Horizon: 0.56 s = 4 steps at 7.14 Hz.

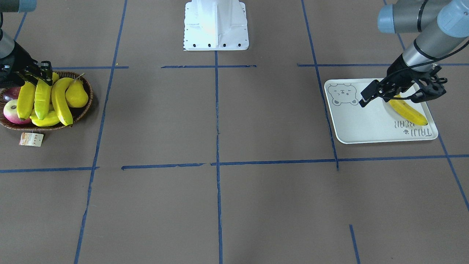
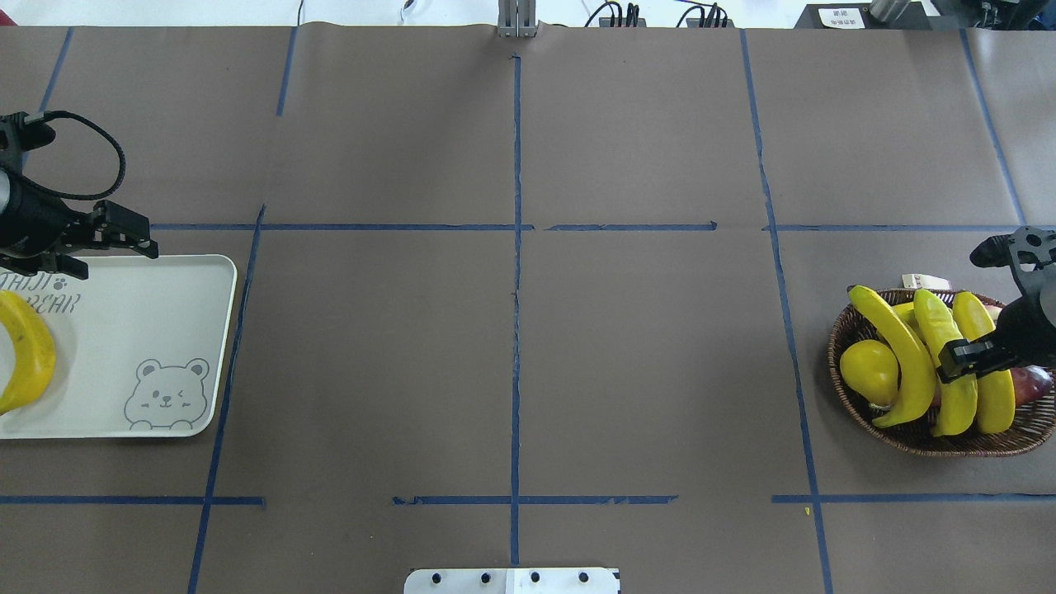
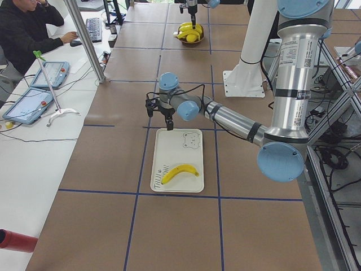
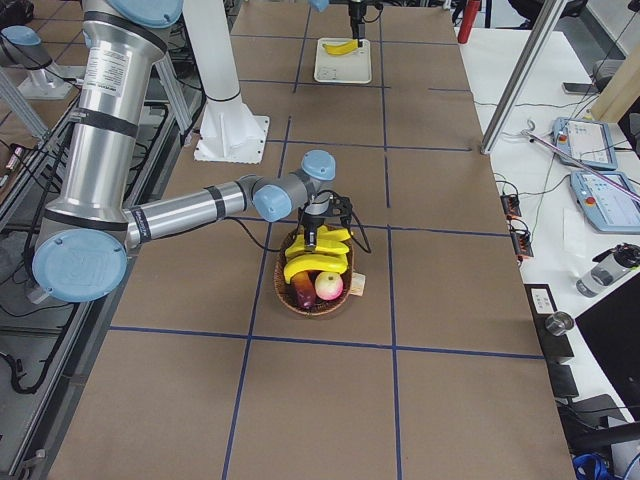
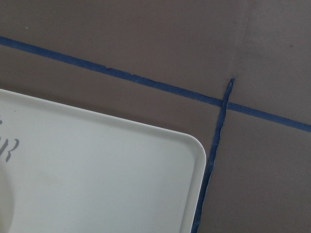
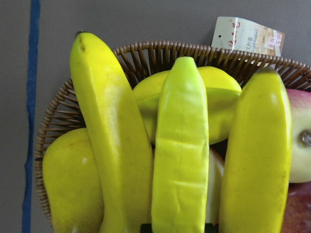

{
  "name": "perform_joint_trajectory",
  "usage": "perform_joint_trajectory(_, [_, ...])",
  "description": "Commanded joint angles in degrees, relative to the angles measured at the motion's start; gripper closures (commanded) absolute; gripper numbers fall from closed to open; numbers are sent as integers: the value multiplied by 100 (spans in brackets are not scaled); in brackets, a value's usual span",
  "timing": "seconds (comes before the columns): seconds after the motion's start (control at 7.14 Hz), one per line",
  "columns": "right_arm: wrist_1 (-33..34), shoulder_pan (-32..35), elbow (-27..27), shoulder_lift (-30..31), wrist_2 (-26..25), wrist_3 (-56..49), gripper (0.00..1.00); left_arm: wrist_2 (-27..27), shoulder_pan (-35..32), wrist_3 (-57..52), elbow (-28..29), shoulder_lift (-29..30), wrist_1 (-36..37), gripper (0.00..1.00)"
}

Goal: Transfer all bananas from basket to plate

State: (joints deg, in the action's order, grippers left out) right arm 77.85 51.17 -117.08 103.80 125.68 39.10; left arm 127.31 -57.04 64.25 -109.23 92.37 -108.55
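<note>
The wicker basket (image 1: 83,109) holds three bananas side by side. My right gripper (image 1: 43,73) is down over the basket (image 2: 835,351), and its fingertips are closing on both sides of the middle, greenish banana (image 6: 180,155), not yet shut on its near end. That banana (image 2: 936,323) still lies among the other fruit. A fourth, more orange banana (image 1: 408,112) lies loose on the off-white bear plate (image 1: 366,126). My left gripper (image 2: 103,247) hovers open and empty above the plate's far edge (image 2: 148,318), beside that banana (image 2: 29,355).
A yellow pear (image 1: 77,93), a ridged yellow fruit (image 6: 218,92) under the bananas and red apples (image 1: 11,110) share the basket. Its paper tag (image 1: 31,139) lies on the table. The robot's white base (image 1: 216,25) stands mid-table. An operator sits in the exterior left view.
</note>
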Motion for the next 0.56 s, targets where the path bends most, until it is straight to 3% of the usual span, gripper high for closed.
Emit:
perform_joint_trajectory(0.0, [-7, 25, -51, 9, -17, -42, 96, -5, 0, 0, 7, 0, 0, 1])
perform_joint_trajectory(0.42, [298, 366, -577, 97, 79, -78, 100, 4, 0, 0, 7, 0, 9, 1])
